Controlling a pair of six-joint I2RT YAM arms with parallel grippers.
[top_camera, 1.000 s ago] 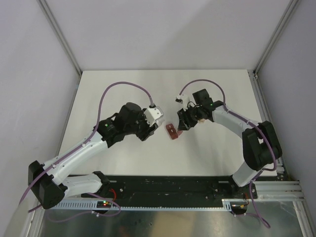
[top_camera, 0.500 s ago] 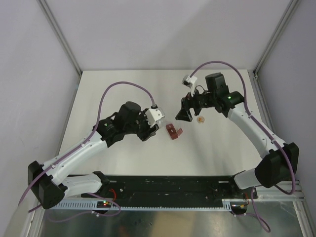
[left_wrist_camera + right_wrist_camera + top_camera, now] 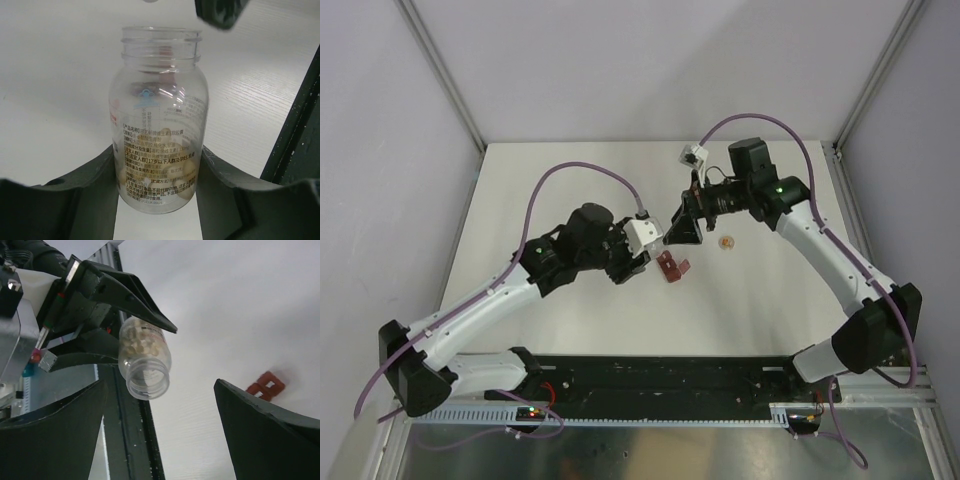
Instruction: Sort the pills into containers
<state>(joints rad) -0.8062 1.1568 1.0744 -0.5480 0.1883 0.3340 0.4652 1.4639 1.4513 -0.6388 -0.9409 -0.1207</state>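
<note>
A clear bottle (image 3: 157, 125) with a printed label and an open mouth sits between my left gripper (image 3: 157, 197) fingers, which are shut on its lower body. Pale pills (image 3: 167, 172) lie heaped at its bottom. In the right wrist view the same bottle (image 3: 145, 360) hangs tilted, mouth toward the camera, in the left gripper's fingers (image 3: 135, 297). The dark red containers (image 3: 669, 267) lie on the table between both grippers, also showing as the red strip (image 3: 265, 386). My right gripper (image 3: 679, 231) hovers wide open and empty, just right of the left gripper (image 3: 638, 252).
A small round pale-orange thing (image 3: 726, 242) lies on the white table (image 3: 570, 180) right of the containers. Grey walls stand on three sides. A black rail (image 3: 670, 375) with the arm bases runs along the near edge.
My right gripper has opened, then risen and swung left toward the bottle. The left gripper has shifted slightly right, still holding the bottle.
</note>
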